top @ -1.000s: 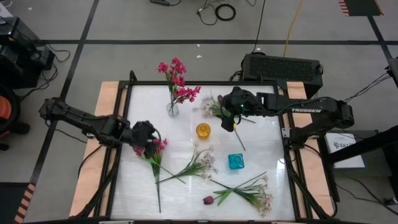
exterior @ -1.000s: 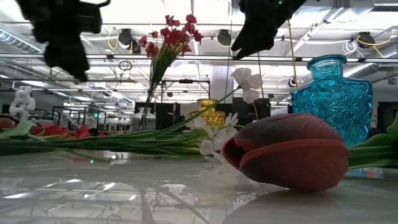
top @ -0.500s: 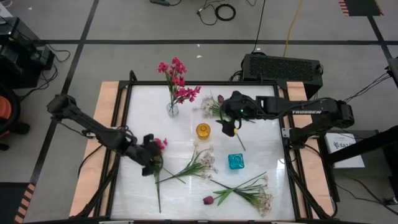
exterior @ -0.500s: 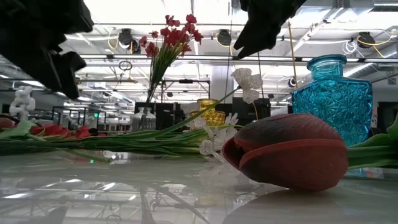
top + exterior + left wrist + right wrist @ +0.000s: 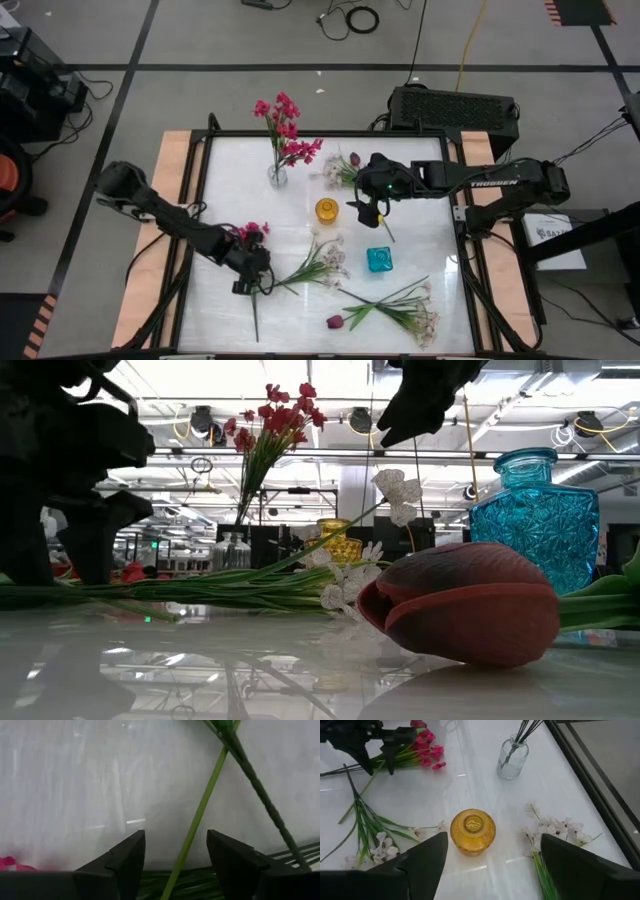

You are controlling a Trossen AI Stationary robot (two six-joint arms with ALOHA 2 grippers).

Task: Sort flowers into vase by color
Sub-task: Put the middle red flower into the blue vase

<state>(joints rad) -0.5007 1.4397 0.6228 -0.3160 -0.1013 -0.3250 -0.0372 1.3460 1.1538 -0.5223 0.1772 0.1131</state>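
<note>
Left gripper, jaws parted, empty, astride pink sprig stem: close squarely on stem before lifting; right gripper wide open, empty.

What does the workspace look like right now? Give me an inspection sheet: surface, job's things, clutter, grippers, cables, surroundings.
Surface: white table, glossy, bare between the items.
Job's things: pink flowers standing in the clear vase; yellow vase and blue vase with nothing in them; pink sprig, white sprigs and a maroon tulip lying flat.
Clutter: nothing seen.
Grippers: left gripper open, lowered astride the pink sprig's stem; right gripper open, beside the yellow vase, holding nothing.
Cables: black coil and yellow lead on the floor.
Surroundings: black box behind the table; no person seen.
</note>
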